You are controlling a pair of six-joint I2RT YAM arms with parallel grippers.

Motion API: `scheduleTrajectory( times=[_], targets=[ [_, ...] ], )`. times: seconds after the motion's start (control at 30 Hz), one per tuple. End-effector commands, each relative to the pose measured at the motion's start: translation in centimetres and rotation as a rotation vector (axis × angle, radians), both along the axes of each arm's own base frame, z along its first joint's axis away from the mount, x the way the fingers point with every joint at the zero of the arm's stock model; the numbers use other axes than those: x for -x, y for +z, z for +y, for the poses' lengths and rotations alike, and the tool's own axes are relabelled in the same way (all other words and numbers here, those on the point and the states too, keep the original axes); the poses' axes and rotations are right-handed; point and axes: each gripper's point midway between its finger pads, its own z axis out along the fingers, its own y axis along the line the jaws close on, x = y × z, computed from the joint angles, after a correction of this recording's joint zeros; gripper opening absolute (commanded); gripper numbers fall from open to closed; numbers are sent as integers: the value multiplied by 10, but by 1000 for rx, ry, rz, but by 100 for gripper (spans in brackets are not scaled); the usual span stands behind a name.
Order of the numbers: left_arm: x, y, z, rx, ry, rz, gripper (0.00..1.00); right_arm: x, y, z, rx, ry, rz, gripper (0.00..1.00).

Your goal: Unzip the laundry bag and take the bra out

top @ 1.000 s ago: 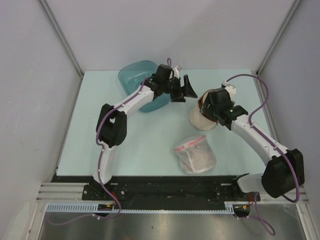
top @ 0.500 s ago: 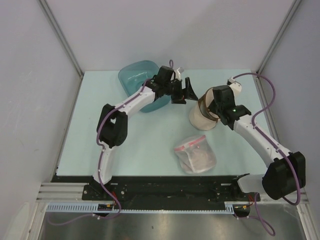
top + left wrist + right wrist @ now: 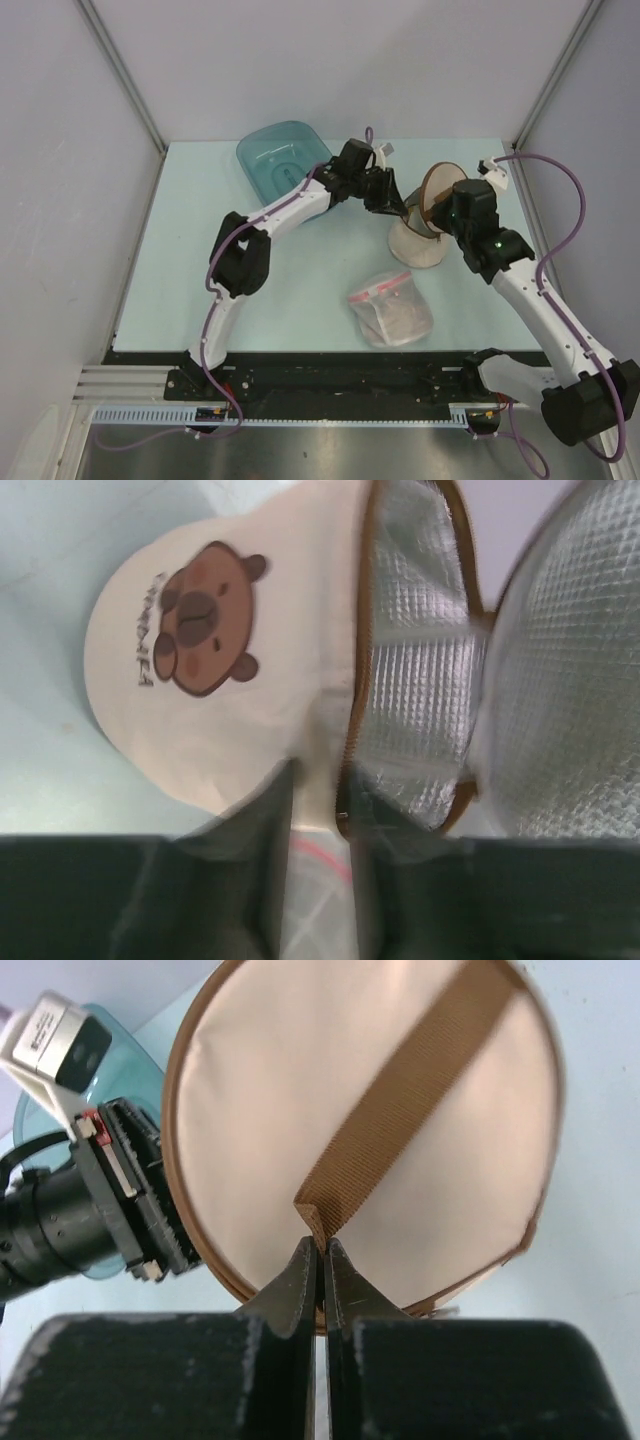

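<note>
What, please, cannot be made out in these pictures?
1. The bra: in no view; the left wrist view of the open laundry bag shows only mesh, the halves hiding its depth.
2. The left gripper: left wrist view, fingers blurred and cut by the bottom edge; clamped or not, unclear.
3. The clear plastic bag: top view, contents too small to identify.

Pale mint table (image 3: 200, 280) beneath the jaws — plain grey walls (image 3: 300, 60) beyond and either side, evenly lit.
</note>
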Motion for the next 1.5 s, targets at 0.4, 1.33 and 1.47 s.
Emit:
scheduleTrajectory(
  times=[0.4,1.33,1.47],
  targets=[
    [-9,38,15,55,134,-80,1,131,-87,-85,-237,-258,-11,1],
    [1,47,13,38,188,-109,0,73,51,-34,-353,43,-282,54],
    [4,48,15,39,182,-112,0,57,6,3,-295,187,-103,53]
  ],
)
